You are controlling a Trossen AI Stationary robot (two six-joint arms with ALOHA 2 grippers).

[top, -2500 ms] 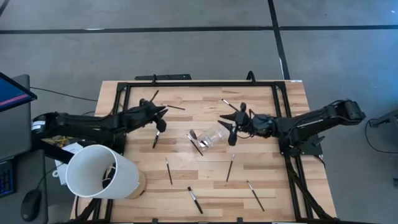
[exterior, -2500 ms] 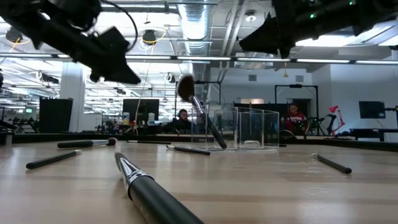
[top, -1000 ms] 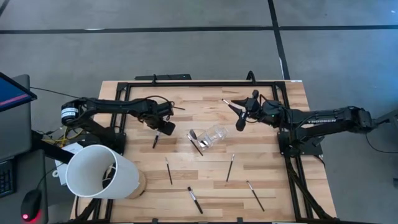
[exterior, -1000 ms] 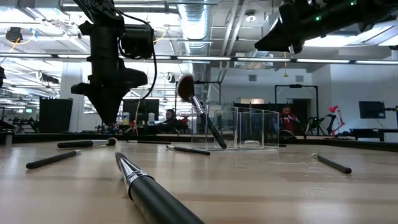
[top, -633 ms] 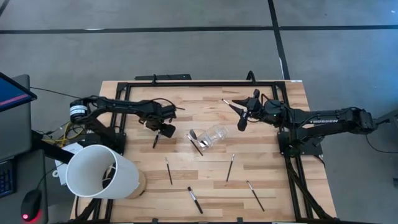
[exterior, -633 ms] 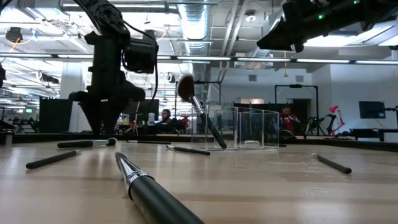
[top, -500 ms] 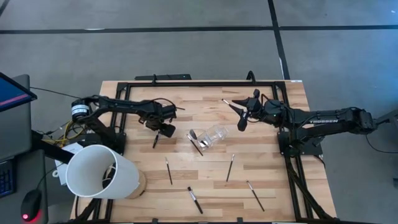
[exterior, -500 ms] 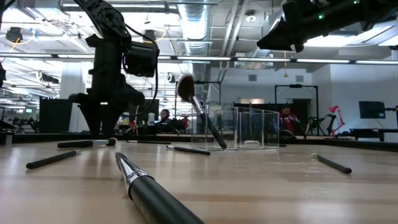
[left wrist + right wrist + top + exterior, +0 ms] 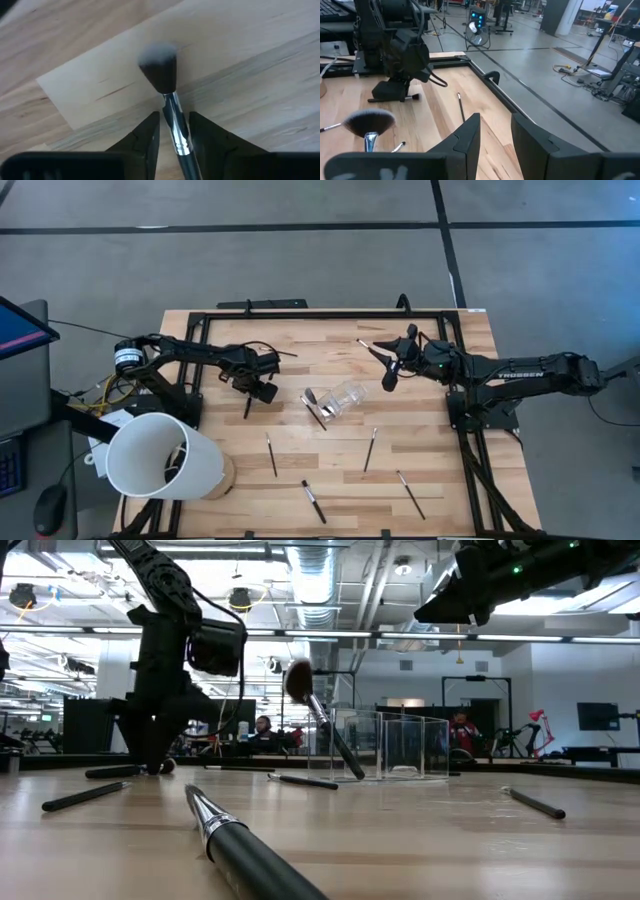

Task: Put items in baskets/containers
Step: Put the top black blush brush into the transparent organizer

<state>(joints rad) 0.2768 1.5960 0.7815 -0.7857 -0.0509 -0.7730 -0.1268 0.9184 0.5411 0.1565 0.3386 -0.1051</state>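
Left gripper [image 9: 174, 137] is down on the bench [image 9: 420, 450], jaws closing round a brush [image 9: 167, 95] left of the clear box [image 9: 340, 398], while right gripper [image 9: 390, 370] hovers, jaws empty and parted.

A small clear plastic box [image 9: 343, 397] lies just right of the table's centre, a fluffy dark-handled brush [image 9: 314, 407] leaning from it toward eight o'clock; a silver-ferruled pale-tipped brush [image 9: 170, 97] lies flat at nine o'clock; four thin dark sticks [image 9: 270, 454] lie scattered toward six o'clock.
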